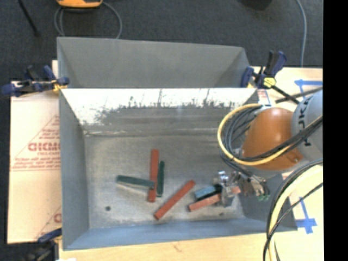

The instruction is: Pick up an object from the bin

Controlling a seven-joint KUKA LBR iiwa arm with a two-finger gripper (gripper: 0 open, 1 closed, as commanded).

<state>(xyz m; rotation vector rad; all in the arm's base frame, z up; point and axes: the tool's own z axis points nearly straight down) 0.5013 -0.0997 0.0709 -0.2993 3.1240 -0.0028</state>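
Note:
My gripper (227, 188) is low in the bin's front right part, under the orange wrist cover. Its fingertips stand right at the right ends of a short red stick (202, 203) and a small teal block (205, 192) that lies against it. Whether either one is between the fingers I cannot tell. A longer red stick (174, 199) lies slanted just left of them on the bin floor.
Further left, a red stick (153, 174), a dark green stick (160, 177) and a teal stick (135, 182) lie crossed in a small cluster mid-floor. The arm and its looped cables overhang the bin's right wall. The back and left floor is bare metal.

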